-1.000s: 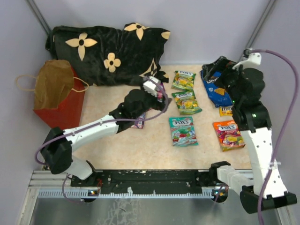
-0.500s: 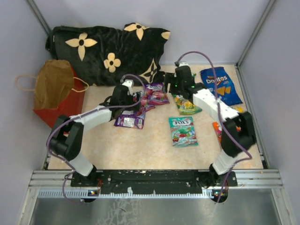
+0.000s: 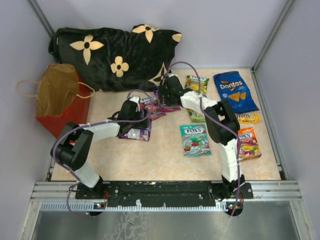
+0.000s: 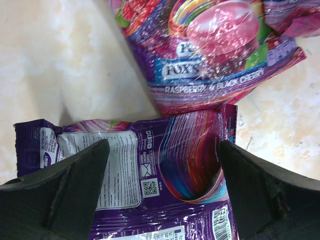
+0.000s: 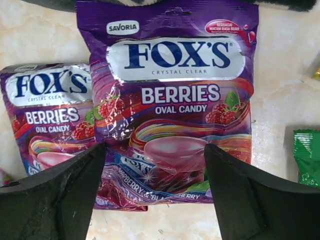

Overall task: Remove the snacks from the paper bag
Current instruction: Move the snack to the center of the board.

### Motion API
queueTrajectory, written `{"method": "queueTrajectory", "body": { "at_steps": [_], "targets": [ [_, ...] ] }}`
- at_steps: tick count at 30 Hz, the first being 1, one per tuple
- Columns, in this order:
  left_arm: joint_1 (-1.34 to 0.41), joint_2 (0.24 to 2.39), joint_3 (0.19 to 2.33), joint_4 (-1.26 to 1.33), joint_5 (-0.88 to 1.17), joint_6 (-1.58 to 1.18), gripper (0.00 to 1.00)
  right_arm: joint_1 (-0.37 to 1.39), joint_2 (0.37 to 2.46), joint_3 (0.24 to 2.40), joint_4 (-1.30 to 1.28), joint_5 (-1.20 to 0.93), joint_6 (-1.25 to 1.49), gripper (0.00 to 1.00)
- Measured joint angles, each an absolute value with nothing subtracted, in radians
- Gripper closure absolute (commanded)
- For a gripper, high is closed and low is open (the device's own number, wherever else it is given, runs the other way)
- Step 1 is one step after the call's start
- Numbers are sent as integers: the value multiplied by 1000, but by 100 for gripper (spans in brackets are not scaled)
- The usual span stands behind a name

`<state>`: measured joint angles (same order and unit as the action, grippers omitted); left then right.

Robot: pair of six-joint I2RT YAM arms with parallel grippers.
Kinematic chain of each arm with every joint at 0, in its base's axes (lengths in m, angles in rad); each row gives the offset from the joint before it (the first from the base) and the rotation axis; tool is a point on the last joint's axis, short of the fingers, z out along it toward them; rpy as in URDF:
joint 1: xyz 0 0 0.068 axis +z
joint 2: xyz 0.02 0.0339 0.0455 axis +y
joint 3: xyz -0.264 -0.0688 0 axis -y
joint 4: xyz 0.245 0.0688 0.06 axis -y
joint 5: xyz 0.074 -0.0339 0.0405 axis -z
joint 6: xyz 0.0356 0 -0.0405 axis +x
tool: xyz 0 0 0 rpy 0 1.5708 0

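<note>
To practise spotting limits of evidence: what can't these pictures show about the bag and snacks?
- Paper bag, top view: its walls hide the bottom.
- Purple pouches, top view: arms cover them; count unclear.
- Green packet, right wrist view: cut by the right edge.
- Flipped pouch, left wrist view: fingers and bottom edge hide its corners.

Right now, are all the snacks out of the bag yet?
Nearly, it looks. Done: the Doritos bag, teal pouch, orange pouch and more lie on the table. In hand: nothing; the left fingers and right fingers stand open over purple pouches. Left: the paper bag shows only brown inside, though its bottom is hidden.
</note>
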<state>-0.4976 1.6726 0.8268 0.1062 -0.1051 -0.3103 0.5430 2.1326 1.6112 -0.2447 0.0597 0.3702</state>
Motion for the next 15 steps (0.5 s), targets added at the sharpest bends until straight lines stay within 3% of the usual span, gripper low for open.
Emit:
{"method": "queueTrajectory", "body": {
  "at_steps": [15],
  "targets": [
    [-481,1613,841,-95,-255,-282,0,560,2067,1439,-138,252,508,18]
  ]
}}
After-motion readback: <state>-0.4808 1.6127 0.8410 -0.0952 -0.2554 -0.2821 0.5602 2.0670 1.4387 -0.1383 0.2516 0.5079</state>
